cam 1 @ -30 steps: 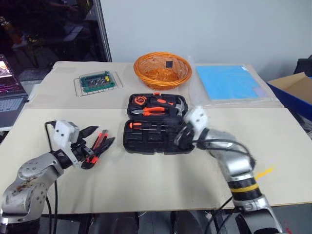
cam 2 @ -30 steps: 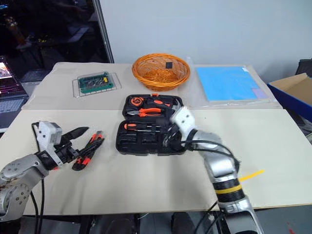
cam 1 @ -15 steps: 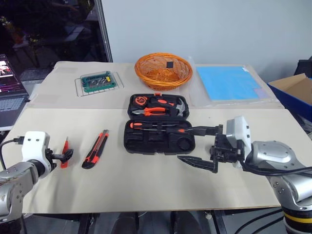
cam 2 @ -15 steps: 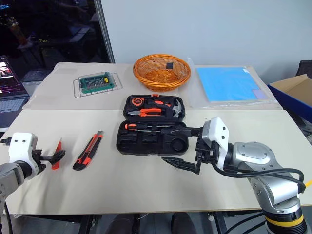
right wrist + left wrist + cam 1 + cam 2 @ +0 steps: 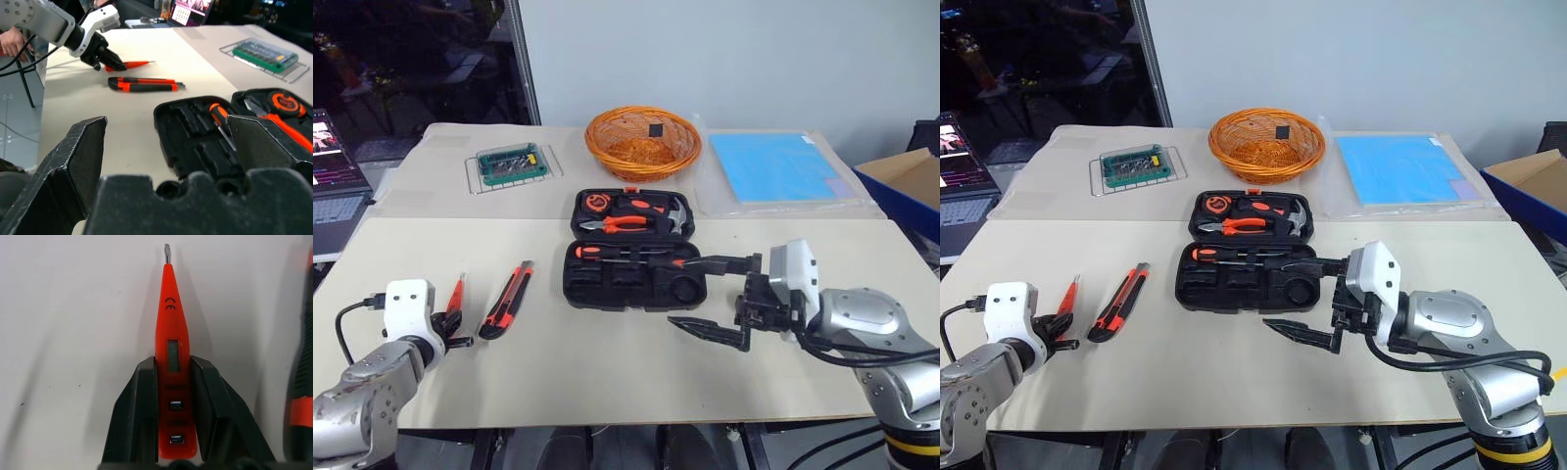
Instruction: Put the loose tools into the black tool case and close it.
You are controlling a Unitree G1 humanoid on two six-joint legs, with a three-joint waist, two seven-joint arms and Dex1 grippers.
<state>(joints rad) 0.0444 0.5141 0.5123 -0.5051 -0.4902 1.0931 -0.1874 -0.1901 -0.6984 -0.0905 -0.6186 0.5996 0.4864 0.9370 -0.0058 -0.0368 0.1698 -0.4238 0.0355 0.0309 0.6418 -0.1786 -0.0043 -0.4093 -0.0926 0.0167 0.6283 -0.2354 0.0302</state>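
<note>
A: How many tools lie outside the black tool case (image 5: 631, 274)?
B: Two: utility knife (image 5: 506, 299), and beside it the tester screwdriver (image 5: 172, 352), pinched by left gripper (image 5: 171, 431). Right gripper (image 5: 705, 294) is spread beside the case

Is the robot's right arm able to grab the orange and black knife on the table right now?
Probably not easily. The knife lies on the far side of the open tool case from the right gripper, close to the left gripper; the left looks better placed.
</note>
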